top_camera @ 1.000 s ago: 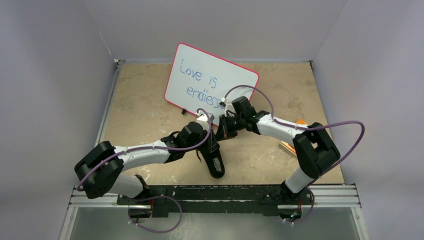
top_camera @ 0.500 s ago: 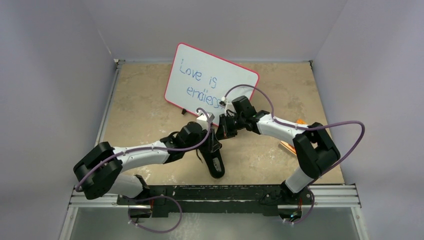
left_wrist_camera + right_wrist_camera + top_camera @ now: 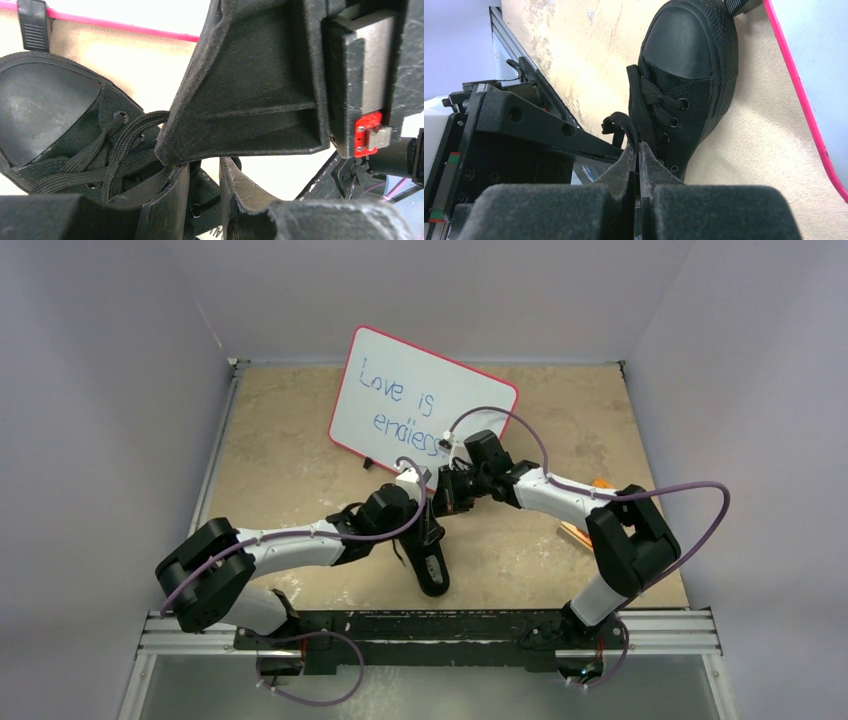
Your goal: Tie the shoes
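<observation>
The black sneaker (image 3: 433, 570) lies near the table's front edge between both arms, with its toe cap in the right wrist view (image 3: 689, 75) and at the left of the left wrist view (image 3: 50, 110). My right gripper (image 3: 639, 150) is shut on a thin black lace (image 3: 635, 110) that rises from the shoe's lacing. In the top view it (image 3: 438, 505) hangs just above the shoe. My left gripper (image 3: 205, 187) sits right over the eyelets, its jaws a narrow gap apart with nothing clearly held. It (image 3: 427, 527) is directly beside the right gripper.
A pink-edged whiteboard (image 3: 420, 400) with blue writing leans just behind the shoe, close to the right arm. Orange objects (image 3: 577, 532) lie on the table at the right. Walls enclose the table on three sides.
The left arm has shifted slightly to the right, bringing its gripper closer against the right one over the shoe. The right gripper holds the lace as before.
</observation>
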